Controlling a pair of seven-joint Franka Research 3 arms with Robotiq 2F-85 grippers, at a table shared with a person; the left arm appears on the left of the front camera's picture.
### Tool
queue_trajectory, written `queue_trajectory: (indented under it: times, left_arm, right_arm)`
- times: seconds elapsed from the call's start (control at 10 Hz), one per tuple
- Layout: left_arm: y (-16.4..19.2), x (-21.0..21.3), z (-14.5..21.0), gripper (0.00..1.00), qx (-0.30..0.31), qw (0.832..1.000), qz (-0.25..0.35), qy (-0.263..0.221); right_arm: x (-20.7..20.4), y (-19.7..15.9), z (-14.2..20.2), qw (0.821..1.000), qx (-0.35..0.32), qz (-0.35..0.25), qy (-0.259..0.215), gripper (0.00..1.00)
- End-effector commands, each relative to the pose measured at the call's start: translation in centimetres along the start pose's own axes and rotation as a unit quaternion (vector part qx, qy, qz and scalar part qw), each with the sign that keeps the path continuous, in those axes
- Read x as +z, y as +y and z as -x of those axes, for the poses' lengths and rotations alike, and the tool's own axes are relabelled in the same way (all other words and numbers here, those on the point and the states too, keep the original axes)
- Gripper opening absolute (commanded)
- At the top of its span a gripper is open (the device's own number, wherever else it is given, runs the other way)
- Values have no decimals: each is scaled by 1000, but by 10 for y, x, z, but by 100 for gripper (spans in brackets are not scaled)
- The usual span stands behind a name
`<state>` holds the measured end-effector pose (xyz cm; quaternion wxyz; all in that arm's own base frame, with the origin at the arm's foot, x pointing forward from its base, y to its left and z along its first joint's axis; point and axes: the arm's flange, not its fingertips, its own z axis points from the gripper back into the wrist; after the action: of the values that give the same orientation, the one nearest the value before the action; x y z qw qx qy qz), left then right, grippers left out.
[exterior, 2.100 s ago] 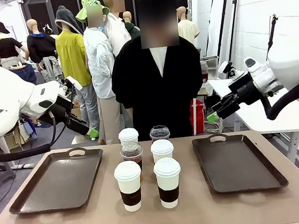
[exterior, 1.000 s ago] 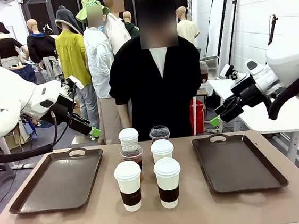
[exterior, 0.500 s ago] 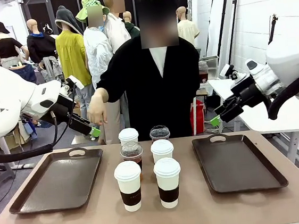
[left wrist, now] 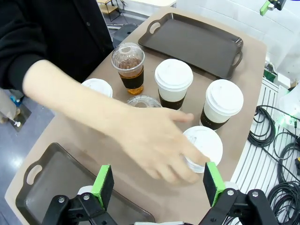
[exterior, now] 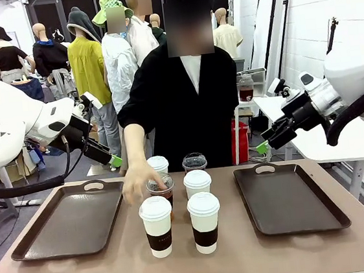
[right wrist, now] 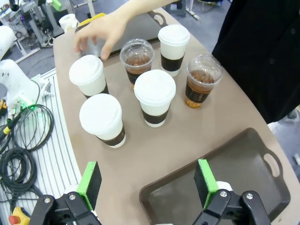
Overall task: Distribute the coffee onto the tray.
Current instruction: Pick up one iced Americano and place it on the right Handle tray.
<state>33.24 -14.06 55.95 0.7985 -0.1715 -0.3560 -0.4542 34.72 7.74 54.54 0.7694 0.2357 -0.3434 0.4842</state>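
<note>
Two sleeved paper cups (exterior: 157, 226) nearest, four more cups (exterior: 197, 182) behind, all mid-worktop (exterior: 195, 265) between left tray (exterior: 67, 220) and right tray (exterior: 289, 197). Person's hand (exterior: 136, 180) over the cluster's left side; contact unclear. Beyond, left claw (exterior: 115, 161) and right claw (exterior: 261, 147) raised, both released.

paper cups (exterior: 157, 226): white, matt; lids (exterior: 202, 203) smooth plastic | dome cups (exterior: 194, 162): clear glossy plastic | trays (exterior: 286, 197): dark brown, faint sheen | table (exterior: 260, 258): tan, matt, smooth | sleeve (left wrist: 37, 33): black cloth
</note>
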Motion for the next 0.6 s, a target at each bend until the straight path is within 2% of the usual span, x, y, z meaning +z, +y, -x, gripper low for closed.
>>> queue_trajectory:
  times: [0.0, 0.5]
  left_arm:
    - [1, 1, 1, 100, 1, 1000, 3, -2]
    - [1, 1, 1, 100, 1, 1000, 3, -2]
  right_arm:
    - [-3, -3, 0, 1000, 7, -9, -8, 100]
    - [-3, -3, 0, 1000, 7, -9, -8, 100]
